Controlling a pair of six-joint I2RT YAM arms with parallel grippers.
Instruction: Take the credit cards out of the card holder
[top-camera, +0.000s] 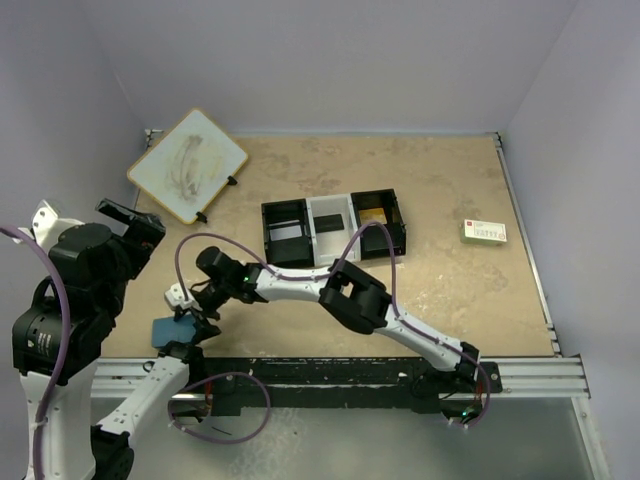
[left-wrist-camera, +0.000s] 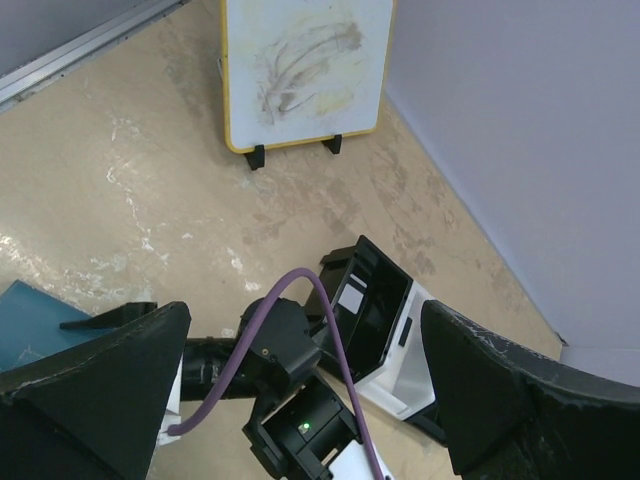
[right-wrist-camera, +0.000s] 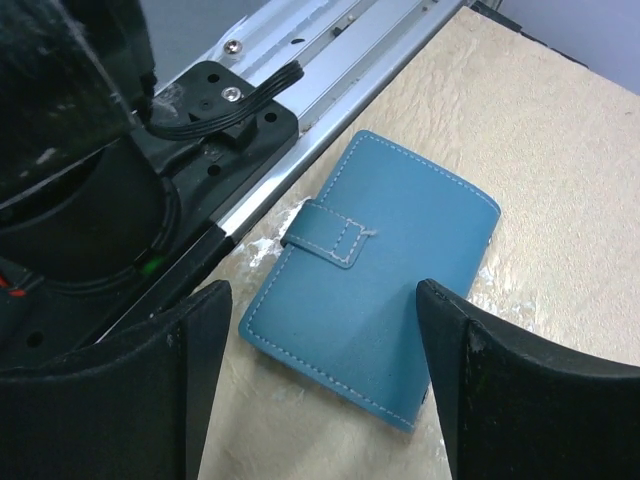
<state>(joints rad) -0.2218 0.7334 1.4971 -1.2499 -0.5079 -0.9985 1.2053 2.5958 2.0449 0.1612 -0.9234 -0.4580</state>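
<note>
A: What crowds the right gripper (right-wrist-camera: 322, 300)?
B: The rail (right-wrist-camera: 330, 40) and the left arm's base (right-wrist-camera: 90, 200), just beside its left finger.
A: Free room?
B: Bare table (right-wrist-camera: 560, 150) beyond its right finger, past the card holder (right-wrist-camera: 385, 270).

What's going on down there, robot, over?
Left claw open, empty. Right claw open, over the card holder. Holder closed, tab snapped, flat beside the rail. Nothing on top of it.

Lab: enclosed table (top-camera: 450, 290), rail-mounted arms (top-camera: 300, 285)
</note>
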